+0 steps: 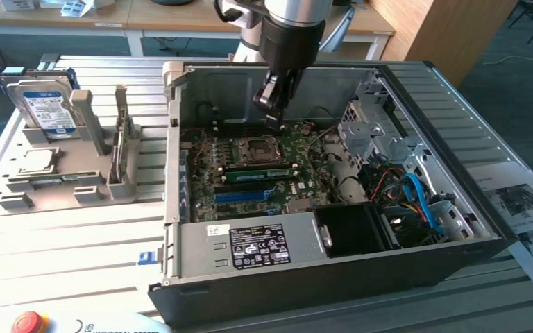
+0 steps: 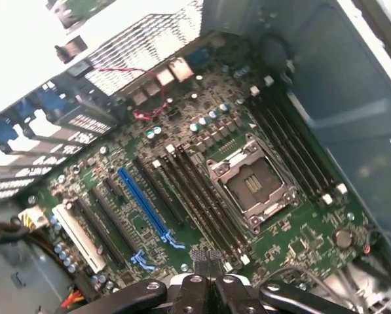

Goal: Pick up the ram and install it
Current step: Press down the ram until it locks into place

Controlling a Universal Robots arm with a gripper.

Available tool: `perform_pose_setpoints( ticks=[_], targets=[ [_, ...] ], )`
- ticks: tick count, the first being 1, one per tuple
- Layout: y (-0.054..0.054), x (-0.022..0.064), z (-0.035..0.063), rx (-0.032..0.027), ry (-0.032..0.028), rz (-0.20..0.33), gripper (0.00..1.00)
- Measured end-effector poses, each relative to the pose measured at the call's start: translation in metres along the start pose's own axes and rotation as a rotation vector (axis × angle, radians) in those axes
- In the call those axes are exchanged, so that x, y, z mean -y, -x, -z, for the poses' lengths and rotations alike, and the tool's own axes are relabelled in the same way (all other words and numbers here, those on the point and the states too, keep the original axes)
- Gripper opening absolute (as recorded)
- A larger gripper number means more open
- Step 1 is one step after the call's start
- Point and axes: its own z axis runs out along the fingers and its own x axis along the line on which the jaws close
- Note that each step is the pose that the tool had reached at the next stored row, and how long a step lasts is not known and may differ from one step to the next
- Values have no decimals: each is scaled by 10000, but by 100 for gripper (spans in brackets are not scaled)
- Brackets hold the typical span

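The ram [image 1: 261, 173], a long slim green stick, sits along the memory slots on the near side of the processor socket [image 1: 250, 149] inside the open computer case [image 1: 276, 298]. My gripper [image 1: 280, 123] hangs inside the case above the back of the motherboard, behind the socket and apart from the ram. In the wrist view the gripper [image 2: 205, 256] is shut with nothing between its tips, just off the end of the dark memory slots [image 2: 202, 199] beside the socket [image 2: 251, 186]. I cannot pick out the ram among those slots in the wrist view.
A grey fixture [image 1: 91, 184] on the exterior view's left holds a blue-labelled hard drive [image 1: 42, 104] and a square silver processor chip [image 1: 35, 161]. The case walls, the power supply [image 1: 248, 243], the drive cage [image 1: 377, 135] and blue cables [image 1: 419, 201] crowd the motherboard. A red button [image 1: 28, 322] sits at the front.
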Motion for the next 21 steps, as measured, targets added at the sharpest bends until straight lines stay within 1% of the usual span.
perform_pose_setpoints(
  ticks=[21],
  targets=[
    [0, 0, -7, 68, -63, -3763, 11]
  ],
)
